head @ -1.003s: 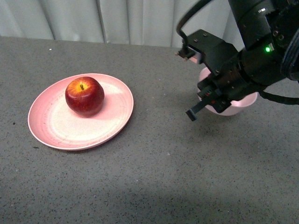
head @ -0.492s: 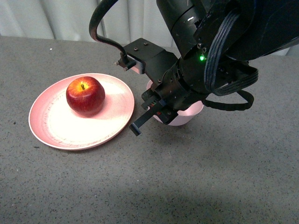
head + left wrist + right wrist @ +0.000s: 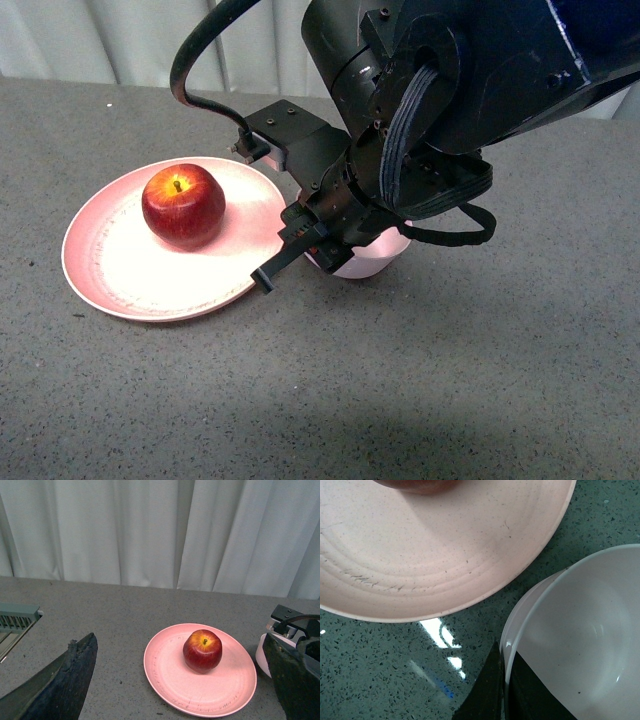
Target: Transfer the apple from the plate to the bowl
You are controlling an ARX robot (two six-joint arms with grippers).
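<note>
The dark-red apple [image 3: 182, 205] sits on the wide salmon-pink plate [image 3: 120, 270] at the left of the table. My right gripper [image 3: 322, 252] is shut on the rim of the small pale pink bowl [image 3: 368, 255], which is just off the plate's right edge. In the right wrist view its gripper [image 3: 505, 680] pinches the bowl's [image 3: 580, 645] wall, with the plate [image 3: 445, 555] close beside and the apple [image 3: 415, 484] at the frame's edge. My left gripper [image 3: 180, 641] is open and empty, well back from the apple [image 3: 202, 650], plate [image 3: 200, 690] and bowl [image 3: 262, 652].
The table [image 3: 450, 380] is grey and speckled, with a pale curtain [image 3: 150, 40] along its back. My right arm [image 3: 450, 90] looms over the middle and right. A ribbed metal rack [image 3: 15, 617] stands at the table's far left in the left wrist view.
My right arm has carried the bowl leftward from the table's right side to right beside the plate's right edge. The apple and plate have not moved.
</note>
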